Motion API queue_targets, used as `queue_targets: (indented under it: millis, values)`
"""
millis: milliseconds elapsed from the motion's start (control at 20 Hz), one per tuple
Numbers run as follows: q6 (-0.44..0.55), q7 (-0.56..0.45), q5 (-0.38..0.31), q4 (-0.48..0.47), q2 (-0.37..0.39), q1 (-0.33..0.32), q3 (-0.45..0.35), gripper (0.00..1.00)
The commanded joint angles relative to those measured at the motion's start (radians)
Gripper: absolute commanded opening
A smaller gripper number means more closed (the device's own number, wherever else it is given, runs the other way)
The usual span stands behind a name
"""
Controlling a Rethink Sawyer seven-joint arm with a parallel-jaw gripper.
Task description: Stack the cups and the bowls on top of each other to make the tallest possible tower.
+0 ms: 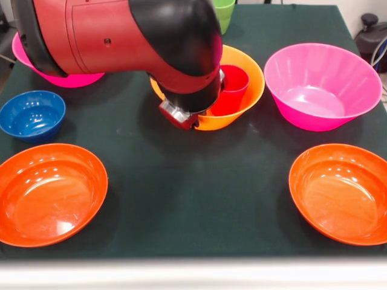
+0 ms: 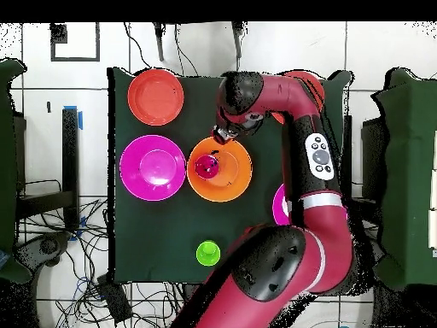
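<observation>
From the front camera I see my arm [image 1: 121, 42] filling the upper left, its wrist coming down onto the near rim of the large orange bowl [image 1: 242, 106]. The gripper [image 1: 181, 115] sits at that rim; the wrist housing covers the fingers, so I cannot tell whether they are apart or together.

Just beyond the gripper, inside the orange bowl, stands the red cup [image 1: 233, 87], upright and mouth up, just beside the wrist housing. From overhead the red cup [image 2: 207, 166] sits a little off the middle of the orange bowl [image 2: 232, 179], with the gripper [image 2: 226, 135] at the bowl's rim.

Away from the gripper in the front view: a large pink bowl [image 1: 320, 84] well to one side, a second pink bowl [image 1: 66, 77] mostly hidden behind my arm, the small blue bowl [image 1: 31, 115], and two shallow red-orange bowls [image 1: 51, 193] [image 1: 341, 193] nearest the camera. A green cup [image 1: 224, 13] peeks out at the table's far edge, behind the arm.

All rest on the dark green table [image 1: 193, 181].
</observation>
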State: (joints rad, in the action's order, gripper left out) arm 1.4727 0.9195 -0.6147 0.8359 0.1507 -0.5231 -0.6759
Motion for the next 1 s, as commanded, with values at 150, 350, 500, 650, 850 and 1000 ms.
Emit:
queue_targets:
  millis: [150, 350, 500, 650, 850, 1000]
  values:
    - [0.086, -0.415, -0.125, -0.211, -0.051, 0.06, -0.033, 0.0]
    - [0.139, -0.445, -0.135, -0.283, -0.067, 0.076, -0.044, 0.0]
    - [0.171, -0.472, -0.151, -0.344, -0.084, 0.089, -0.054, 0.0]
    - [0.198, -0.496, -0.172, -0.405, -0.102, 0.101, -0.071, 0.0]
    - [0.212, -0.519, -0.211, -0.47, -0.124, 0.111, -0.107, 0.0]
    - [0.215, -0.548, -0.257, -0.514, -0.137, 0.115, -0.146, 0.0]
